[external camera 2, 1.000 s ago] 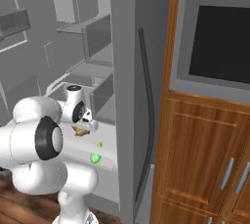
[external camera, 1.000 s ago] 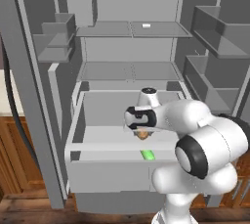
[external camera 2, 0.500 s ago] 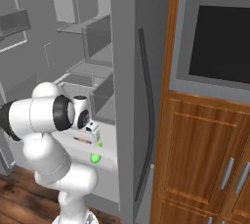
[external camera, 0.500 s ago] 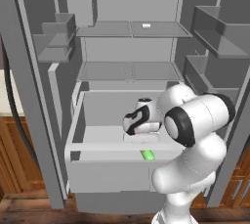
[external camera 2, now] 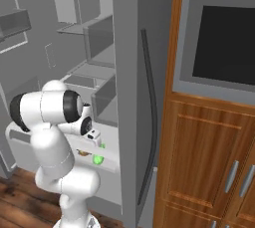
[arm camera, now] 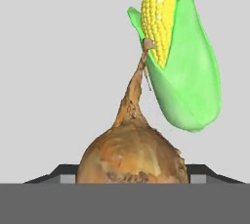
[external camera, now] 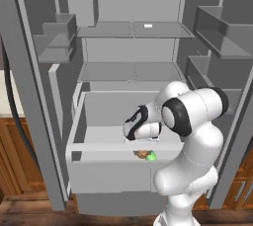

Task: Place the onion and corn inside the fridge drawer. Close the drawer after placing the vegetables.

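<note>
The fridge drawer [external camera: 108,175] stands pulled out below the shelves. In it lies the corn [external camera: 151,157], a green husk with yellow kernels, also seen as the corn [arm camera: 178,61] and the corn [external camera 2: 98,160]. The brown onion [external camera: 141,154] is right beside it, its stem tip touching the husk. My gripper [external camera: 142,146] reaches down into the drawer from above. In the hand view the onion [arm camera: 132,154] fills the gap between the two dark fingertips [arm camera: 66,171], which press against its sides. My gripper [arm camera: 133,175] is shut on it.
The fridge doors stand open left and right, with door bins [external camera: 220,37] close to my arm's elbow. Flat grey shelves [external camera: 133,30] run above the drawer. A wooden cabinet with a built-in oven [external camera 2: 219,38] stands to the right of the fridge.
The hand has come down from above the drawer into it, carrying the onion to just beside the corn. The elbow has swung right and up. The corn has not moved.
</note>
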Robot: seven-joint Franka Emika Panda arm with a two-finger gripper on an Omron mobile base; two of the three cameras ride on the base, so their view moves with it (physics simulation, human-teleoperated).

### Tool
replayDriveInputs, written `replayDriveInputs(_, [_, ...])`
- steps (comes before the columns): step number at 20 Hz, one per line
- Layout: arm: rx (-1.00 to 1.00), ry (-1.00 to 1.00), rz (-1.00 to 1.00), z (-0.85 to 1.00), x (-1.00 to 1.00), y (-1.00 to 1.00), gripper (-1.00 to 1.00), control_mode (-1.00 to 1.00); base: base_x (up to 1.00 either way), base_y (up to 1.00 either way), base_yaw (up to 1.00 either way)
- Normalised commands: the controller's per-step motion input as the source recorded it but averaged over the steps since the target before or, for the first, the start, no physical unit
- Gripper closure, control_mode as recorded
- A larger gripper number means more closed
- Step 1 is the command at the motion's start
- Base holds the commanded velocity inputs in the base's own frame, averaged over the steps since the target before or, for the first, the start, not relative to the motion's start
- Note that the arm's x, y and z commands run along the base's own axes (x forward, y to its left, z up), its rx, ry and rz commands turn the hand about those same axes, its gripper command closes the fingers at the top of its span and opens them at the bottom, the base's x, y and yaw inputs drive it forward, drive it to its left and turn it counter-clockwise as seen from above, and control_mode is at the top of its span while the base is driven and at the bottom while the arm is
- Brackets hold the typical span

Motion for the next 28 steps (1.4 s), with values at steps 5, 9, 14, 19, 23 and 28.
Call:
replayDriveInputs(5, [0.00, -0.04, -0.01, 0.06, -0.39, 0.00, -1.00, -1.00, 0.00, 0.00, 0.00])
replayDriveInputs(9, [-0.04, -0.19, -0.01, 0.72, -0.34, 0.00, -1.00, -1.00, 0.00, 0.00, 0.00])
replayDriveInputs(14, [-0.14, -0.25, 0.00, 0.98, -0.20, 0.04, -1.00, -1.00, 0.00, 0.00, 0.00])
replayDriveInputs(19, [-0.14, -0.25, 0.00, 1.00, -0.45, 0.20, -1.00, -1.00, 0.00, 0.00, 0.00])
replayDriveInputs(23, [-0.07, -0.16, 0.00, 1.00, -0.73, 0.29, -1.00, -1.00, 0.00, 0.00, 0.00])
replayDriveInputs(28, [-0.02, -0.12, 0.00, 1.00, -0.77, 0.20, -1.00, -1.00, 0.00, 0.00, 0.00])
